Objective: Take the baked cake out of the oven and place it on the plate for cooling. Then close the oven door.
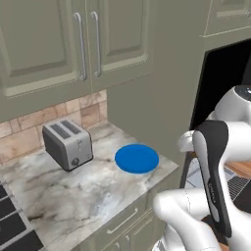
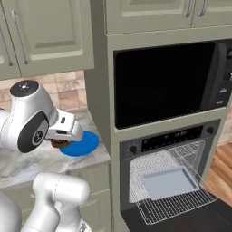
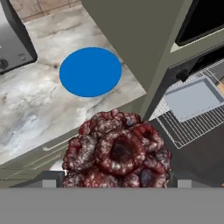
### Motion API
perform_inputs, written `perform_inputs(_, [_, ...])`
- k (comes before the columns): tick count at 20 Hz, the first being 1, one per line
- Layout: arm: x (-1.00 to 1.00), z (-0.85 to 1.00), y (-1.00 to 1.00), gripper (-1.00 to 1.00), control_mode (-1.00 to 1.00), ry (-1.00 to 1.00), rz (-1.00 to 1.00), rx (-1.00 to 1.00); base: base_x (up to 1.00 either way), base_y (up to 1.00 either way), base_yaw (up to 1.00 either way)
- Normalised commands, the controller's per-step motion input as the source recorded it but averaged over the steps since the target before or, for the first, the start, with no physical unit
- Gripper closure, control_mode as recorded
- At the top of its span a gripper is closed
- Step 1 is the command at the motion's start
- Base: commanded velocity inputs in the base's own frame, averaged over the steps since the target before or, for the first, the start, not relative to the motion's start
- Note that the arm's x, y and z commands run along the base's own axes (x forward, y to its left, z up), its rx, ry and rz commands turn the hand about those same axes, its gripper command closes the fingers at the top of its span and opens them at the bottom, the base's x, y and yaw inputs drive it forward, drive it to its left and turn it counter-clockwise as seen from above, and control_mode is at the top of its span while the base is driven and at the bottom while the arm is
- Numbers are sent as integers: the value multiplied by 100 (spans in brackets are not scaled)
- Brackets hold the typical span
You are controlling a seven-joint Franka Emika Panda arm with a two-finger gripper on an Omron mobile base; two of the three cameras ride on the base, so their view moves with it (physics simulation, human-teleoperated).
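The baked cake (image 3: 117,151), dark brown and lumpy, sits between my fingertips, and my gripper (image 3: 116,179) is shut on it. In the right base view the cake (image 2: 57,144) hangs under my hand, at the near left rim of the blue plate (image 2: 84,144). Seen from the hand, the plate (image 3: 90,72) lies on the marble counter further on, with nothing on it. The plate (image 1: 137,158) is near the counter's right end. The oven (image 2: 172,138) stands right of the counter, with its oven door (image 2: 181,223) dropped open.
A wire rack (image 2: 190,204) with a grey baking tray (image 2: 168,182) sticks out of the oven. The black microwave (image 2: 163,84) sits above it. A silver toaster (image 1: 67,143) stands left of the plate. The tall cabinet side (image 3: 131,48) rises between counter and oven.
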Motion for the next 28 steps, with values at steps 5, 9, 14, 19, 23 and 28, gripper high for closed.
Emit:
perform_inputs(5, [0, 0, 0, 100, 100, 0, 0, 0, 58, 0, 0])
perform_inputs(9, [0, 0, 0, 100, 100, 0, 0, 0, 74, 0, 0])
perform_inputs(14, [0, 0, 0, 100, 100, 0, 0, 0, 66, 0, 0])
perform_inputs(19, [54, -23, 24, 100, -100, 1, 0, -2, 14, 1, 0])
perform_inputs(23, [63, -43, 64, 100, -100, 5, 0, -2, 0, 0, 0])
perform_inputs(28, [57, -59, 55, 100, -100, 4, 0, 0, 0, 0, 0])
